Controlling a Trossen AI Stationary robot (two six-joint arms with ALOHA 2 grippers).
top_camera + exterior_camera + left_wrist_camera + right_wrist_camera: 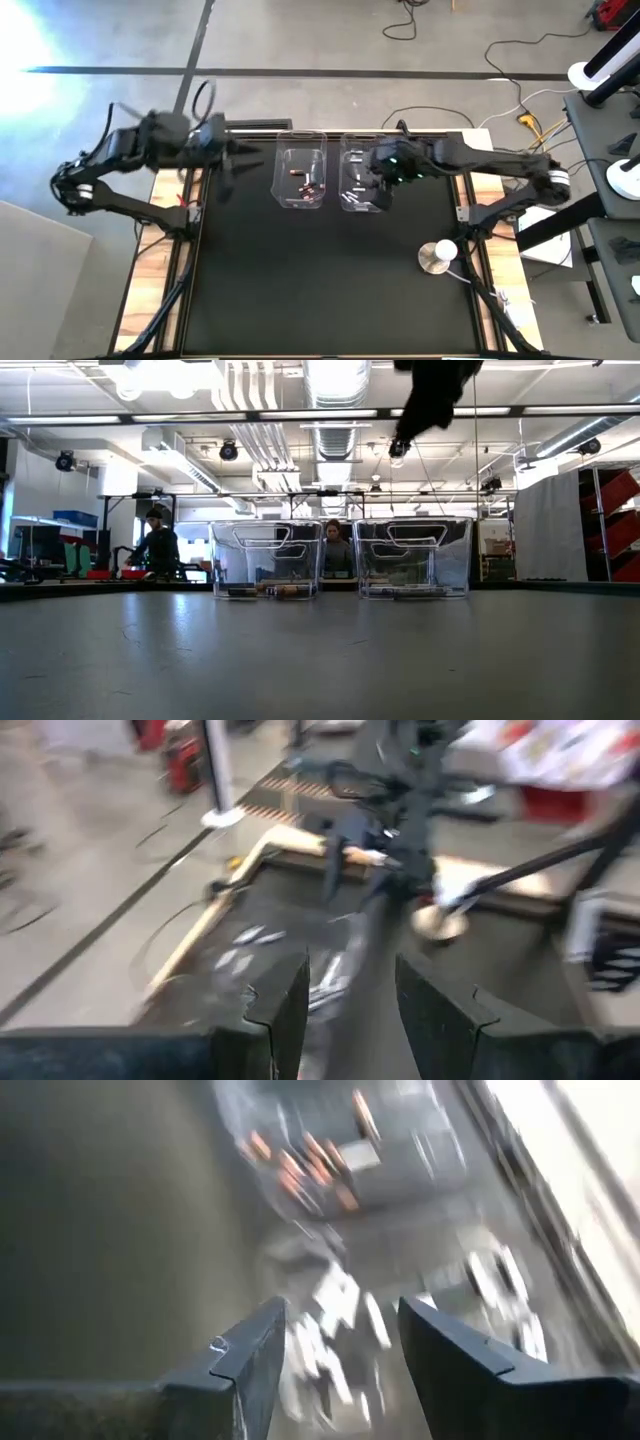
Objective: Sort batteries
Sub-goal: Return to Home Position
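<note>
A black mat (320, 290) is seen from above, with two clear bins side by side at its 12 o'clock edge. The dark, copper-ended batteries (306, 181) are gathered in the left bin (279, 170), and the silver-white batteries (352, 198) lie in the right bin (343, 170). No loose cell can be made out on the mat. The long axes of the cells lie at mixed angles. The right gripper (382, 190) is held above the right bin's 3 o'clock side, so the silver-white cells lie just beside it at 9 o'clock. It is the nearer tool to any battery. Its fingers are spread apart, with nothing between them. The left gripper (238, 160) is raised outside the left bin, the dark cells lying at its 3 o'clock, and its fingers are likewise parted and empty. A round white-and-metal disc (437, 256) rests apart at 4 o'clock. Sorting appears finished. For a withdrawal, the right arm would probably not need to be lifted clear of the bin rim first.
</note>
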